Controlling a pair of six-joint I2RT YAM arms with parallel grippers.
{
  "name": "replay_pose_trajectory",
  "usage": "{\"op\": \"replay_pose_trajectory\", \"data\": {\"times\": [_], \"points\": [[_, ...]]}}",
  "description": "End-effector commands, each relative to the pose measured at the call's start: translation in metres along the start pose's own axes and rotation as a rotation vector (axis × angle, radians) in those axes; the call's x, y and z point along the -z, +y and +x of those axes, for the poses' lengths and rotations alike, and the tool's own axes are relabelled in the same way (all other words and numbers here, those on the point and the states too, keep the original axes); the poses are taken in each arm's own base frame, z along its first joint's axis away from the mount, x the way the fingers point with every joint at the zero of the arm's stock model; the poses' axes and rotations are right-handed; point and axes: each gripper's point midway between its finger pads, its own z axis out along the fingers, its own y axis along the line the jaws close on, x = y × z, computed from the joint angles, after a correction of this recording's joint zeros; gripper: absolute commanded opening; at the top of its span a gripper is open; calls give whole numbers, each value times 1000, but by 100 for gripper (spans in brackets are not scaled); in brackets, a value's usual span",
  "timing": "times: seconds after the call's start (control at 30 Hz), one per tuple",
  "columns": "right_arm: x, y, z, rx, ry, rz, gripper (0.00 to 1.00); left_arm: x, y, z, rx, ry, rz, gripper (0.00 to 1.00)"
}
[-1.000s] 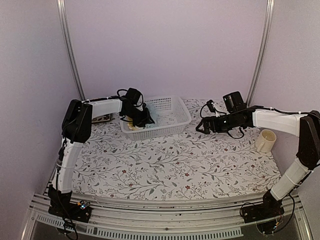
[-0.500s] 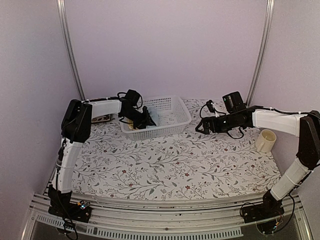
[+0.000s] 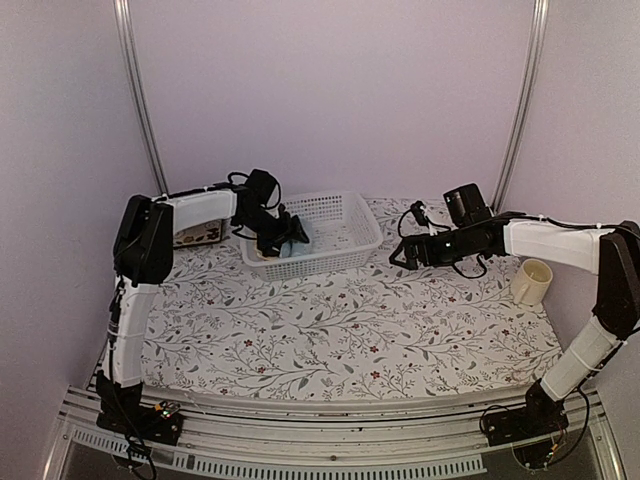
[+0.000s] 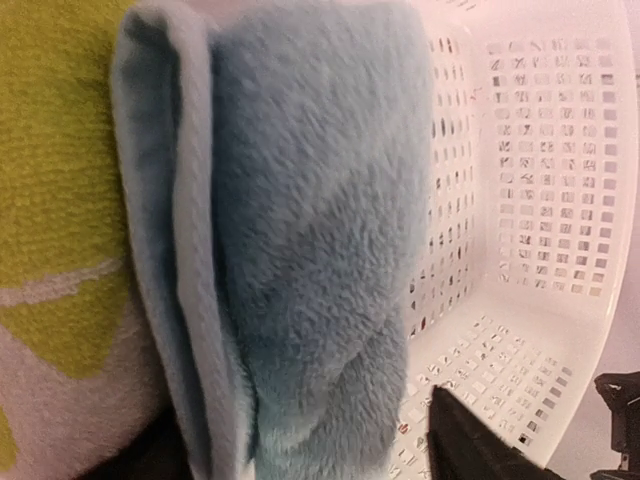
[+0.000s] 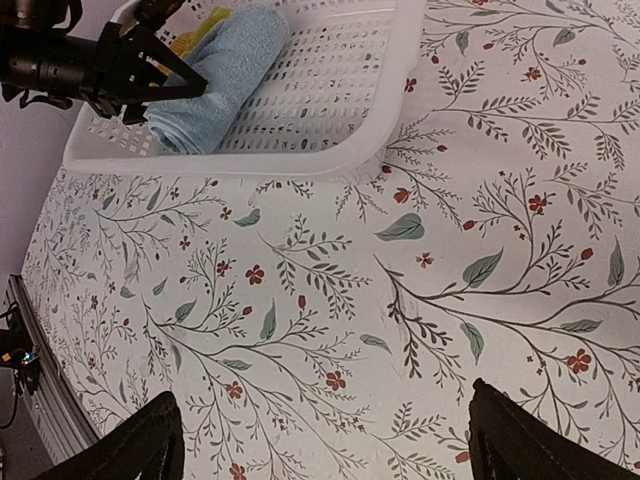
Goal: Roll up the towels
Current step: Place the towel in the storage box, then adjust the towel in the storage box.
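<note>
Fluffy blue towel (image 4: pixel 310 220) — matt, napped cloth — in glossy plastic basket (image 4: pixel 545 150).

Lt-blue towel (image 4: pixel 300 250), yel-green towel (image 4: pixel 50 120), white basket (image 4: pixel 540 150), floral mat (image 5: pixel 400 300)

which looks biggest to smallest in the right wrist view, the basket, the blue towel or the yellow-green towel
1. white basket
2. blue towel
3. yellow-green towel: only a sliver shows behind the blue one, so its true size is unsure.
</note>
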Motion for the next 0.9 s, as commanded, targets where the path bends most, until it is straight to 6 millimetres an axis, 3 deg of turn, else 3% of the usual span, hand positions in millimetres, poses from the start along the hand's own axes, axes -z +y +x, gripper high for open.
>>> {"op": "replay_pose_trajectory", "data": {"times": [0.0,0.2,0.33,0.53,0.7,0.87], "points": [[-3,3,1,19,-1,-10,99,34,-9,-15,-36,-83,-41,96],[-2,3,3,17,-3,-9,99,28,4,-2,-20,-54,-72,97],[-2,3,6,19,-1,-8,99,37,-3,-6,-30,-90,-66,97],[-1,4,3,43,-7,10,99,70,-25,-20,-123,-222,-122,97],[8,-8,-3,68,-28,108,99,103,-50,-36,-230,-351,-195,97],[16,-23,-7,36,-43,208,99,101,-74,-32,-309,-373,-168,97]]}}
